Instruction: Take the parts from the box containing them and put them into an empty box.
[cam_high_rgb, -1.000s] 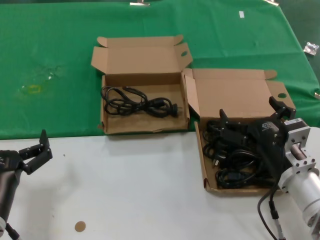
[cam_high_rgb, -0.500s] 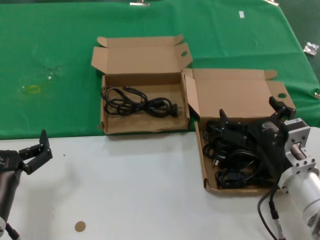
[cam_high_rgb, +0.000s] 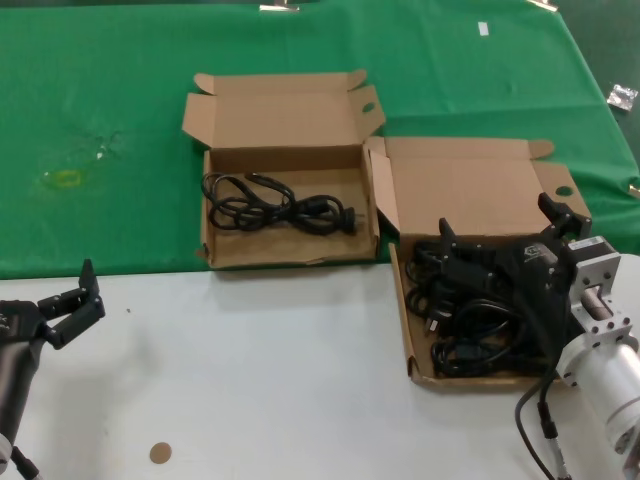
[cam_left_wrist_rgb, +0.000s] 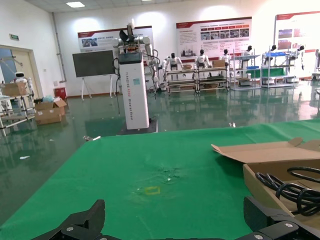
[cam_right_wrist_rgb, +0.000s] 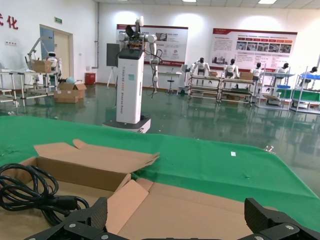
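The right gripper (cam_high_rgb: 500, 232), fingers apart, hangs over the cords (cam_high_rgb: 470, 320) in the right-edge box (cam_high_rgb: 470, 185) to grab one, while the left gripper (cam_high_rgb: 72, 300) waits open at the left edge.

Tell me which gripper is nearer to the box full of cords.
Right. The right gripper hangs open right over the full box and its cords; the left gripper waits open far across the white table.

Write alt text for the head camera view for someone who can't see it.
The right gripper hangs open over a cardboard box piled with black power cords. A second box to its left holds one cord; the left gripper waits open nearby.
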